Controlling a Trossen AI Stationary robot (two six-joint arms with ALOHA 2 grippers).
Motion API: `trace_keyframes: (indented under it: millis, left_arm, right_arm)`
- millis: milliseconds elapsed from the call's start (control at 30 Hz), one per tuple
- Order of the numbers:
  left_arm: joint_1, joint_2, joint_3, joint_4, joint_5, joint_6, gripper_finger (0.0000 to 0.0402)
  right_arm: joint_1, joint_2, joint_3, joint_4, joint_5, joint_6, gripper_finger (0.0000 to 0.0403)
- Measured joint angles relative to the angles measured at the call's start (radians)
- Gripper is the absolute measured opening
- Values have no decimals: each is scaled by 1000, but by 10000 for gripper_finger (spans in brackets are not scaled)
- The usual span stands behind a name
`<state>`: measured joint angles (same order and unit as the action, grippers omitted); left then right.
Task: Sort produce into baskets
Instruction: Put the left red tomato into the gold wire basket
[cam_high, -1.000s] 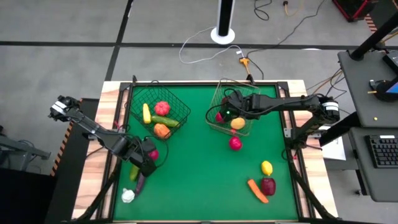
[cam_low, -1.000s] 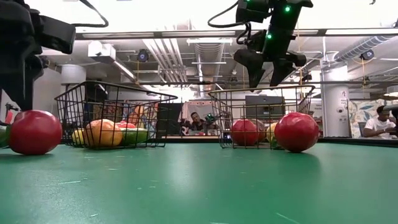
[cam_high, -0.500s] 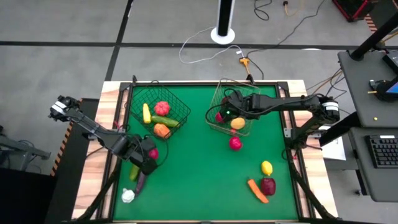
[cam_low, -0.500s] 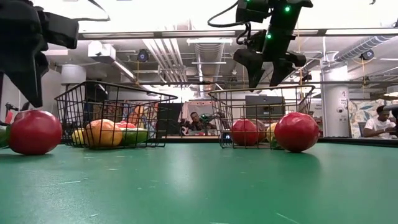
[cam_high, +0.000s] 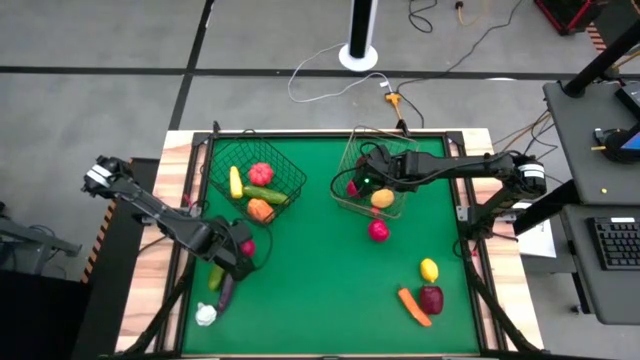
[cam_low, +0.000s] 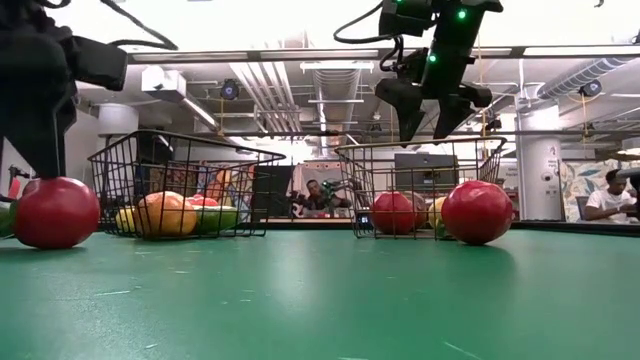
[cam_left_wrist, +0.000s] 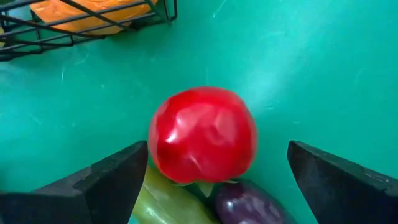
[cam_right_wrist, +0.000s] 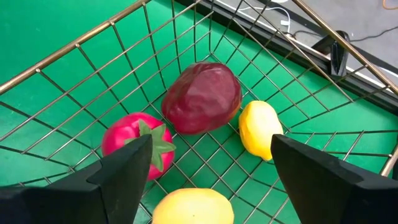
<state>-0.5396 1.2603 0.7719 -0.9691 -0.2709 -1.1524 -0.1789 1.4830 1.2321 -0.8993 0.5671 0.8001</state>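
Produce lies in three places on the green counter. The dark basket holds a yellow piece, a red one, a green cucumber and an orange piece. The pale basket holds, as the right wrist view shows, a dark red fruit, a pink-red one with a green stalk and two yellow pieces.

Loose pieces: a red apple just outside the pale basket; a lemon, a carrot and a dark red fruit near the right front corner; a white piece at the left front.

Left tool hangs wide open right over a red tomato, one finger on each side and neither touching it. The tomato sits on the counter against a green piece and a purple eggplant, a little way from the dark basket.

Right tool hovers above the pale basket, fingers spread and holding nothing.

People sit in the room beyond the counter in the low view.
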Motion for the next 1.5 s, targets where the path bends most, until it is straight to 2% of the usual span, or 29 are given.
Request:
trace_keyframes:
  millis: [567,667,867,967,1100,1300,1400,1500]
  left_arm:
    - [1,154,0,18,0,10,363]
    - [1,160,0,18,5,17,342]
    - [0,121,0,19,20,30,275]
    - [-6,89,14,16,21,46,261]
    - [-39,37,85,30,2,110,267]
    - [-79,-18,233,71,-168,262,272]
    - [-92,-36,273,165,-263,406,272]
    - [-96,-56,269,320,-279,570,272]
  right_arm:
    - [0,0,0,0,-2,0,326]
    - [0,0,0,0,-3,0,327]
    - [0,0,0,0,-4,-1,327]
    - [5,0,0,0,-18,-37,327]
    - [38,-24,0,1,9,-59,327]
    - [153,-60,0,66,146,-145,327]
    - [239,-61,0,133,202,-202,327]
    - [335,-60,0,188,254,-257,327]
